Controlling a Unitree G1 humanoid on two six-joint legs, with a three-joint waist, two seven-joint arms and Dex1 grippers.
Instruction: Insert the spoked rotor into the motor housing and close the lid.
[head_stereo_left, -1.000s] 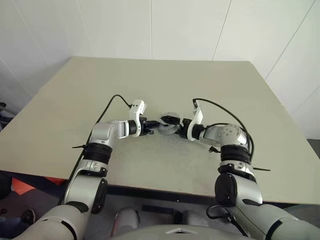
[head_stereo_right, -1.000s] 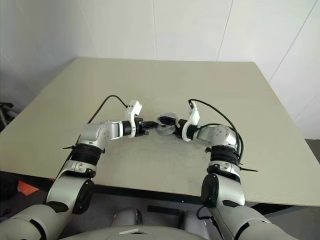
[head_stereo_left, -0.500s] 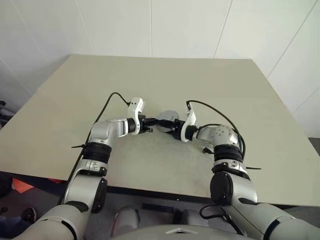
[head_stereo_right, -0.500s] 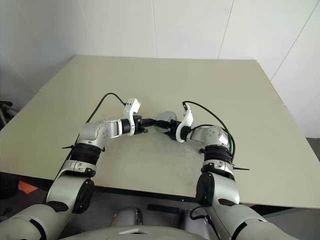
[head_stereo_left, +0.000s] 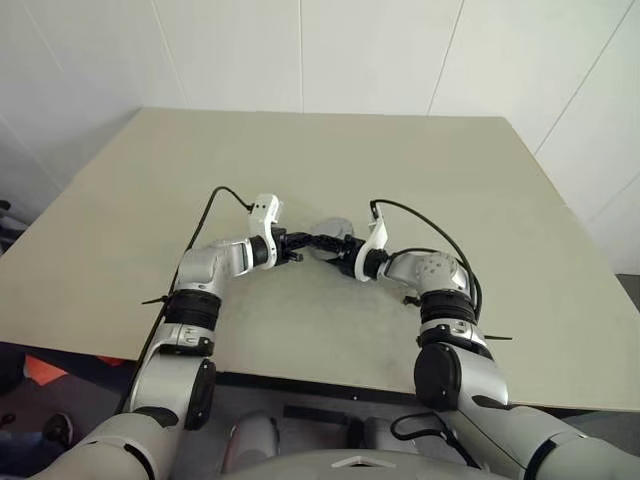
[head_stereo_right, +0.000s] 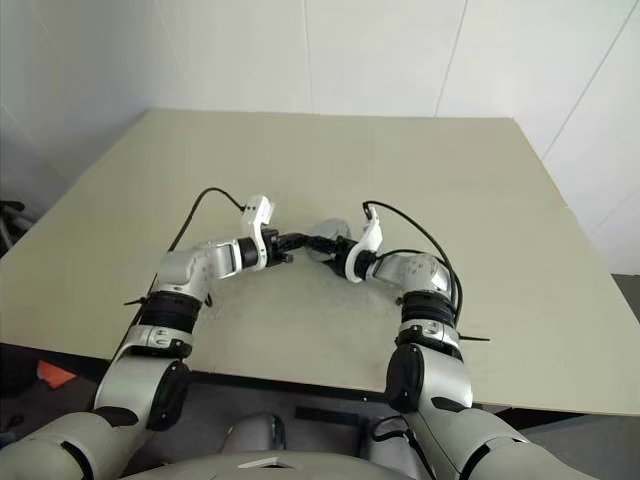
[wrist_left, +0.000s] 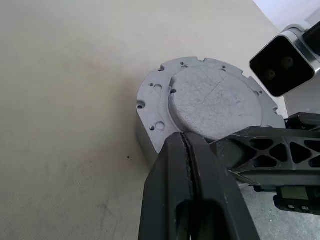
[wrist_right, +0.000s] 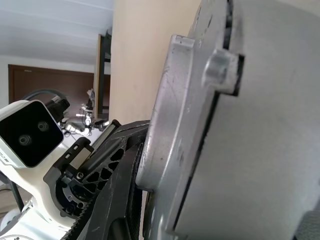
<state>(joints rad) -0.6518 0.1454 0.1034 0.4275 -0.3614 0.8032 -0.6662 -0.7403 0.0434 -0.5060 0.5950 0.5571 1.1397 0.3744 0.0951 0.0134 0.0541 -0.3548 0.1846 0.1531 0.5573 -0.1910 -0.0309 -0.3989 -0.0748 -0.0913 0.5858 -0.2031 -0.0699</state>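
Centrally on the matt beige table (head_stereo_left: 450, 180), the two arms meet tip to tip with the motor housing (wrist_left: 215, 100) between them, near the table's middle. It is a short, thick round body of dull grey metal. Its upward face carries a raised smooth circular plate marked with fine scratches, and around that plate runs a flange with small drilled holes and square notches cut into the rim. In the left wrist view it appears to rest on the tabletop, though contact underneath cannot be confirmed.

Left gripper (wrist_left: 184, 136) – both black fingers are pressed flat together with only a thin seam between them. Their blunt tip touches the near edge of the housing's raised plate.

Right gripper (head_stereo_left: 338, 250) – its fingers are closed onto the housing. One black finger (wrist_left: 265, 150), moulded as an open triangular lattice, lies against the housing's raised plate just beside the left fingertip; the other is hidden behind the body. Its white wrist camera block (wrist_left: 282, 65) sits just above the housing's far rim.

Seen edge-on from the right wrist, the housing (wrist_right: 260, 125) shows a bright cast flange with a projecting tab and a dark groove behind it, and the left arm's white camera block (wrist_right: 25, 132) lies beyond
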